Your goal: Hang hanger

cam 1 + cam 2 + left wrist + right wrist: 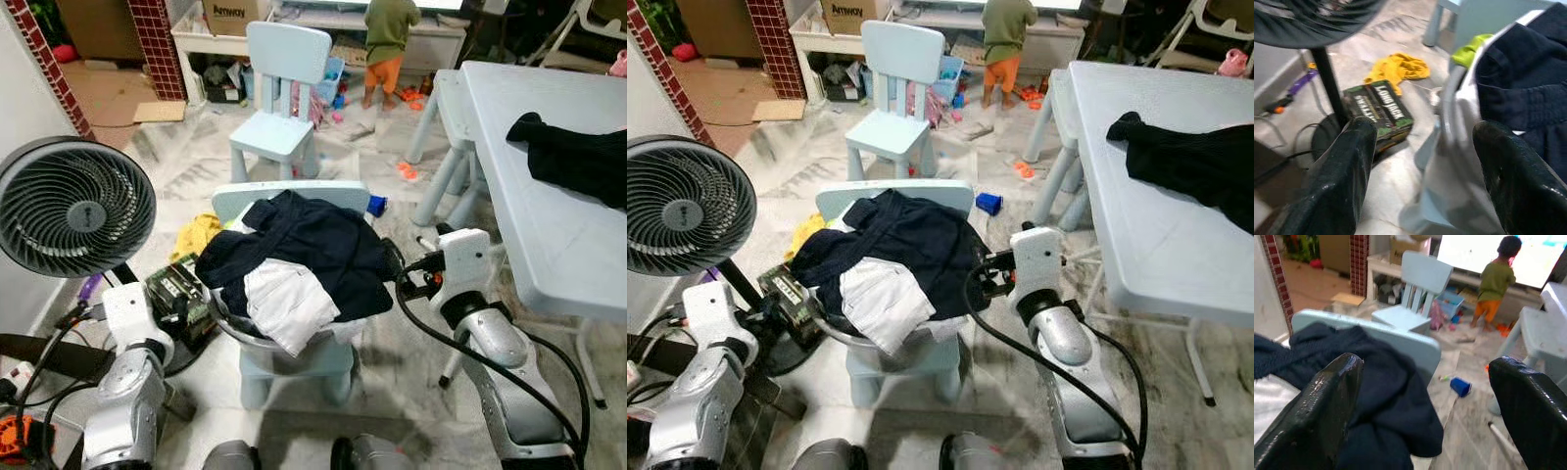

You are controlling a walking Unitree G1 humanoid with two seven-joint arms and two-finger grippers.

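Note:
A pile of navy clothes (313,240) with a white garment (289,304) fills a metal basin (227,328) that stands on a small light-blue chair (294,367) right in front of me. My left gripper (1425,137) is open at the basin's left rim, its fingers (1347,166) spread wide to the left of the rim. On the basin's right side my right gripper (1425,367) is open too, level with the navy cloth (1376,396), with nothing held between its fingers (1327,406).
A black standing fan (73,206) is close on my left, with cables at its foot. A green box (181,289) and a yellow cloth (196,233) lie on the floor. On the right, a light-blue table (549,215) carries a black garment (578,157). Beyond are a second chair (284,98) and a person (387,44).

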